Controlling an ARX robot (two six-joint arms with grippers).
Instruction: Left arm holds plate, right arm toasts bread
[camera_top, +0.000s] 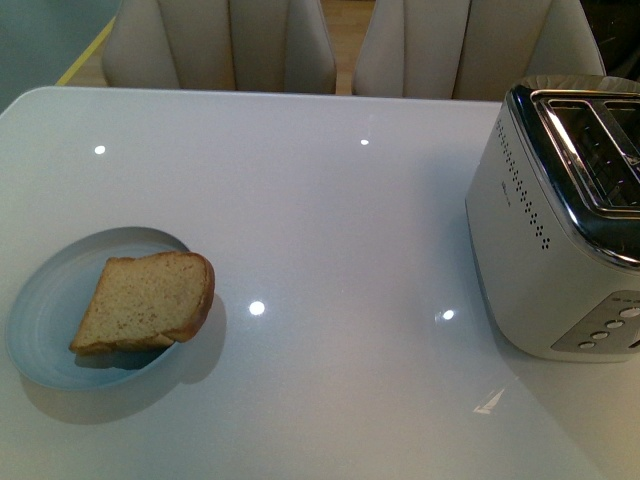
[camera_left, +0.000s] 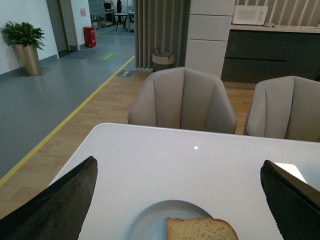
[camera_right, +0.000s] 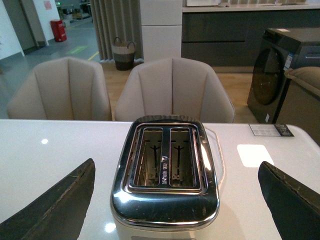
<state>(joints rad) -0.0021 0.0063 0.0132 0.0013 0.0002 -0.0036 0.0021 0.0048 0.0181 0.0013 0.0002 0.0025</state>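
Note:
A slice of brown bread (camera_top: 145, 303) lies on the pale blue-grey plate (camera_top: 40, 330) at the table's front left, its right edge overhanging the rim. Neither arm shows in the front view. In the left wrist view my left gripper (camera_left: 180, 200) is open, its black fingers (camera_left: 55, 205) wide apart above and behind the plate (camera_left: 150, 220) and bread (camera_left: 200, 230). In the right wrist view my right gripper (camera_right: 177, 200) is open, its fingers (camera_right: 290, 205) on either side of the white and chrome toaster (camera_right: 165, 200). Both toaster slots (camera_right: 162, 160) are empty.
The toaster (camera_top: 560, 230) stands at the right of the front view, control buttons facing front. Two beige chairs (camera_top: 330, 45) stand behind the white glossy table (camera_top: 340, 200). A card lies on the table beyond the toaster (camera_right: 270, 130).

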